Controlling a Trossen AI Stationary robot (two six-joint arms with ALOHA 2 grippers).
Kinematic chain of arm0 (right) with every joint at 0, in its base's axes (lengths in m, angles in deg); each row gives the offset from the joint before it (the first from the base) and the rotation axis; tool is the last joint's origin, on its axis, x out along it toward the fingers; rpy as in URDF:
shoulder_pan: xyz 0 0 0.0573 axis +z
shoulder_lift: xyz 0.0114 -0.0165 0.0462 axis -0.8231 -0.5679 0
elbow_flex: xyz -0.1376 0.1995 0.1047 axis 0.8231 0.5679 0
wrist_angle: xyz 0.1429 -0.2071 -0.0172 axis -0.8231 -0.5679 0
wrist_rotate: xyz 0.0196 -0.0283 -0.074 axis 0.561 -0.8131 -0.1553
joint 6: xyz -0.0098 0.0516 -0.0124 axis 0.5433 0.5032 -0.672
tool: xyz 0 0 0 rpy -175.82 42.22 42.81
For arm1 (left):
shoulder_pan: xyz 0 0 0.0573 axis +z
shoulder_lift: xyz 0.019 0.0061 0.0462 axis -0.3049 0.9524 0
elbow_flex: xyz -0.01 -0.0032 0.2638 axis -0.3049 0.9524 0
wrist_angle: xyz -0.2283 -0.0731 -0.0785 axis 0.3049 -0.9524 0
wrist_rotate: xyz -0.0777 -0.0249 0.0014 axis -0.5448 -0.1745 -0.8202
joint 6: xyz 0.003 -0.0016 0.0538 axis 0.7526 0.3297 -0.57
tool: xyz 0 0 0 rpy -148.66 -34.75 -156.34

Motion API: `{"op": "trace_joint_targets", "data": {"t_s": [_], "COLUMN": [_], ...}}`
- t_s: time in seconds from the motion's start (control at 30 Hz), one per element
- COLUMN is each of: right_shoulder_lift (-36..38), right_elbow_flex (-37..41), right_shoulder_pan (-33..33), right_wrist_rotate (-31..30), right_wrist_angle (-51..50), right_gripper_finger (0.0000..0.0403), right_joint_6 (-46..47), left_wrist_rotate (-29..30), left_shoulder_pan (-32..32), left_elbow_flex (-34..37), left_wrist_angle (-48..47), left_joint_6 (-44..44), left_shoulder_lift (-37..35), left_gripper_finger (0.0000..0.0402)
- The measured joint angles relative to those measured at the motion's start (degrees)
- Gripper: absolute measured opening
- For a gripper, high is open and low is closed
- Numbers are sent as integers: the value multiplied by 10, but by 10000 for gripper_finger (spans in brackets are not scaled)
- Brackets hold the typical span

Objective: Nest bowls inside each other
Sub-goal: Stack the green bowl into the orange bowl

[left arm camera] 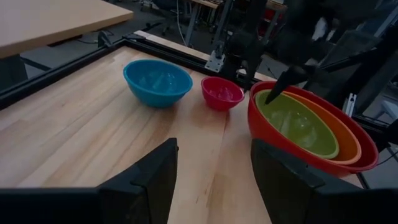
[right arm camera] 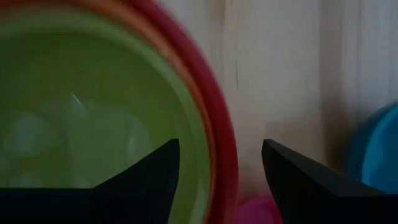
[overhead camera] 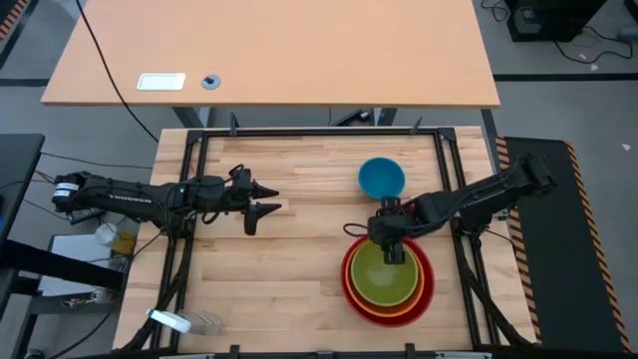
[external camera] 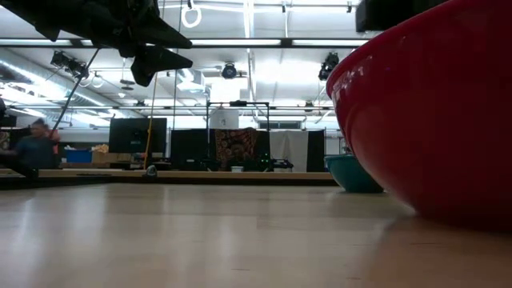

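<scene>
Bowls, count: five in all, one each of red, orange, lime green, blue and magenta-pink.
Nested stack: red bowl (overhead camera: 389, 299) outermost, orange bowl (overhead camera: 355, 289) inside it, lime green bowl (overhead camera: 383, 278) innermost; three nested, standing on the right half of the table toward its near edge.
Loose bowls: two. The blue bowl (overhead camera: 381, 178) stands alone farther back on the right half; the magenta-pink bowl (left arm camera: 222, 93) sits between it and the stack, just beside the red rim, and is largely hidden under the right arm in the high view.
Right gripper (overhead camera: 393, 248): above the far rim of the stack, fingers about half open and grasping nothing; in its wrist view one finger shows over the green bowl and the other over bare wood outside the red rim.
Left gripper (overhead camera: 267, 197): over the middle-left of the table, well apart from every bowl, fingers released and parted, nothing between them.
Surface: pale butcher-block wooden table (overhead camera: 289, 259) inside a black metal frame.
Room: a second light wooden desk (overhead camera: 279, 50) stands behind the table; the low view shows ceiling strip lights, dark monitors and a person (external camera: 32, 148) seated far off.
In the way: in the low view the red bowl's wall fills the right side, leaving only a sliver of the blue bowl visible.
</scene>
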Motion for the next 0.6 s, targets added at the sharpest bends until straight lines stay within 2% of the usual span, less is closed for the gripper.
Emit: {"op": "trace_joint_targets", "data": {"t_s": [0.17, 0.6], "right_shoulder_lift": [1, -2], "right_elbow_flex": [-14, 29], "right_shoulder_pan": [8, 4], "right_wrist_rotate": [-32, -35], "right_wrist_angle": [-11, -25], "right_gripper_finger": [235, 235], "right_joint_6": [-25, -5], "left_wrist_rotate": [0, 0], "left_shoulder_pan": [0, 0], "left_elbow_flex": [0, 0], "left_wrist_angle": [0, -4], "left_joint_6": [7, 7], "left_shoulder_lift": [0, 0], "left_gripper_finger": [206, 206]}}
